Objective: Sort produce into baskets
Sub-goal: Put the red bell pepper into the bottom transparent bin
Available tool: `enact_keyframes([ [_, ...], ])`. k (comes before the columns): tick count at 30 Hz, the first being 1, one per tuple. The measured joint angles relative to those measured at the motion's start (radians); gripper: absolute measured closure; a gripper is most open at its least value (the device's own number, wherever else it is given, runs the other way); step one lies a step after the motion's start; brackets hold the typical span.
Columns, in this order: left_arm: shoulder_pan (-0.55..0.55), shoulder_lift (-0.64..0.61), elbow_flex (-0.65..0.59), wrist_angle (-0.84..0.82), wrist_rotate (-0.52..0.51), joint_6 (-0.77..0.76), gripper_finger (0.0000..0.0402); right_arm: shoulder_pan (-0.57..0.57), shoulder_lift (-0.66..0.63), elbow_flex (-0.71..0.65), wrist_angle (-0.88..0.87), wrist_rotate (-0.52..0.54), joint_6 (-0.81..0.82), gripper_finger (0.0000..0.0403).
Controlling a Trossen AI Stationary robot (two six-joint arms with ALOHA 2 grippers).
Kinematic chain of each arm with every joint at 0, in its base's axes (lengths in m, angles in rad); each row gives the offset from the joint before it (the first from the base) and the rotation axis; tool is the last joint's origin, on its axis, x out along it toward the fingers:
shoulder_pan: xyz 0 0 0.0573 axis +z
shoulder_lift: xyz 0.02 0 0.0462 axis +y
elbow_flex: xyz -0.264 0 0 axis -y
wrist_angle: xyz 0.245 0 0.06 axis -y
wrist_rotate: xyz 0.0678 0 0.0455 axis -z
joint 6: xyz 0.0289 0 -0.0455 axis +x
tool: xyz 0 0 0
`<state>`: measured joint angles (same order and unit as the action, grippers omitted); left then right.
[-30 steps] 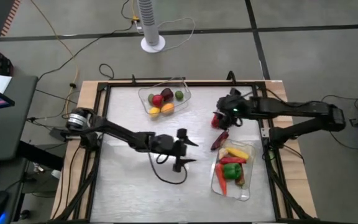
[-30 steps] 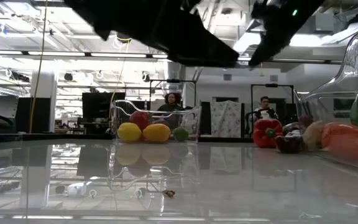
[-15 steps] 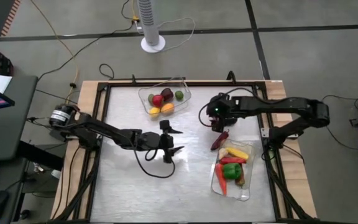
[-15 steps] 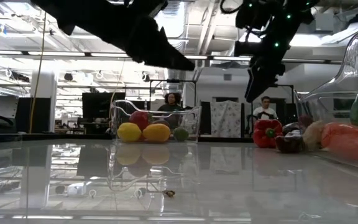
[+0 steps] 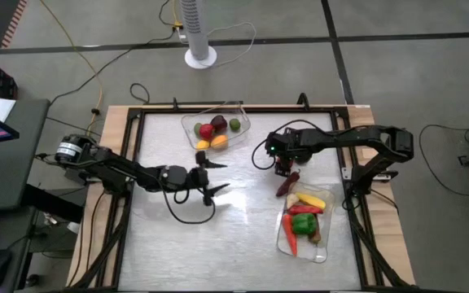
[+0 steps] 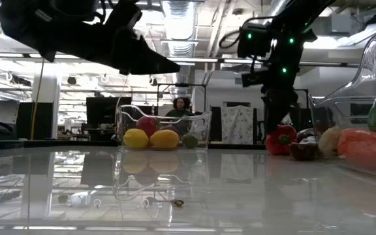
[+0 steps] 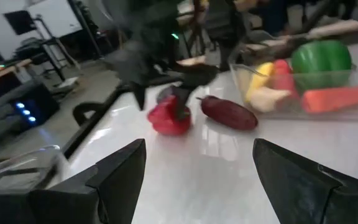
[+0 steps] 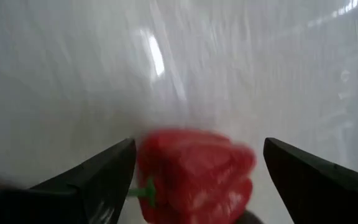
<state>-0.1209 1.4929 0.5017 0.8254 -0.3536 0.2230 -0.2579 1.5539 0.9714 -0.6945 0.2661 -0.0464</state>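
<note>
A red pepper (image 5: 284,168) rests on the table right of centre, with a dark purple piece (image 5: 287,184) lying just nearer. My right gripper (image 5: 282,159) hangs over the pepper, pointing down. It is open, with one finger on each side of the pepper (image 8: 194,174) and a gap to both. My left gripper (image 5: 218,177) hovers open at mid-table with nothing between its fingers, facing the pepper (image 7: 169,118). One clear basket (image 5: 243,122) at the far edge holds round fruits. The other (image 5: 324,248), at the near right, holds peppers, a carrot and a yellow piece.
A black cable (image 5: 187,213) hangs in a loop from the left arm. A black frame (image 5: 218,108) runs round the table top. Open table lies at the near left. People sit in the room beyond the far edge (image 6: 181,108).
My right gripper has come down from high above the table to just over the red pepper, shifting a little toward the table's left edge. My left gripper has drawn back toward the table's left edge and slightly toward the far edge, staying open.
</note>
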Motion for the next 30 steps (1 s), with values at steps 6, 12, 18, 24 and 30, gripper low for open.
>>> enact_keyframes([
  [6, 0.005, -0.066, 0.001, -0.071, -0.045, -0.028, 0.0119, -0.007, 0.033, -0.015, -0.006, 0.025, 0.002, 0.0025],
  [12, 0.004, -0.102, 0.001, -0.138, -0.052, -0.057, 0.0119, -0.014, 0.033, -0.057, 0.018, 0.029, 0.001, 0.0034],
  [18, 0.004, -0.102, 0.001, -0.135, -0.053, -0.061, 0.0119, -0.014, 0.033, -0.058, 0.03, 0.034, -0.008, 0.0079],
  [24, 0.004, -0.102, 0.001, -0.135, -0.045, -0.079, 0.0119, -0.005, 0.039, 0.011, -0.077, 0.023, -0.006, 0.0108],
  [30, 0.004, -0.102, 0.001, -0.137, -0.046, -0.079, 0.0119, 0.06, 0.037, 0.225, -0.302, 0.019, 0.054, 0.011],
])
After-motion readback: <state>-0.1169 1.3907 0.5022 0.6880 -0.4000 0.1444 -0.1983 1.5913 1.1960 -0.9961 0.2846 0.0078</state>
